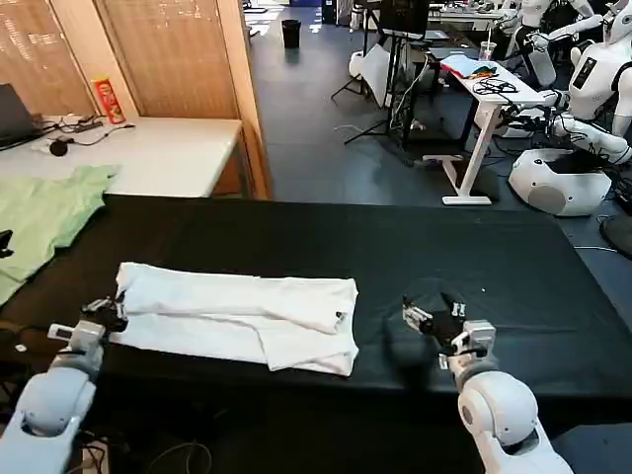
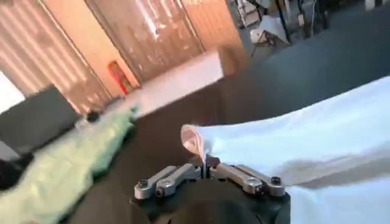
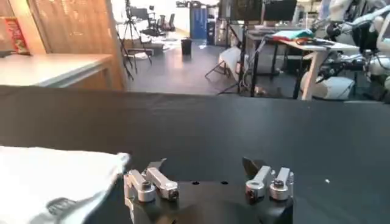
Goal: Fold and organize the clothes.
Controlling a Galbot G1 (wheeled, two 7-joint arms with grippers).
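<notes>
The clothes, a white T-shirt [image 1: 237, 316], lie folded into a long band on the black table [image 1: 444, 247], left of the middle. My left gripper [image 1: 107, 314] is at the band's left end, shut on a raised corner of the cloth. The left wrist view shows the jaws of the left gripper [image 2: 205, 163] pinched together on the white T-shirt [image 2: 304, 140]. My right gripper [image 1: 434, 316] is open and holds nothing, low over bare table a little to the right of the shirt. In the right wrist view the right gripper [image 3: 205, 165] has the white T-shirt [image 3: 49, 182] off to one side.
A light green garment [image 1: 44, 212] lies at the table's far left, also seen in the left wrist view [image 2: 67, 164]. Behind it stands a white table [image 1: 168, 153] with a red can [image 1: 107, 99]. The floor, a white desk [image 1: 489, 89] and other robots lie beyond the table's far edge.
</notes>
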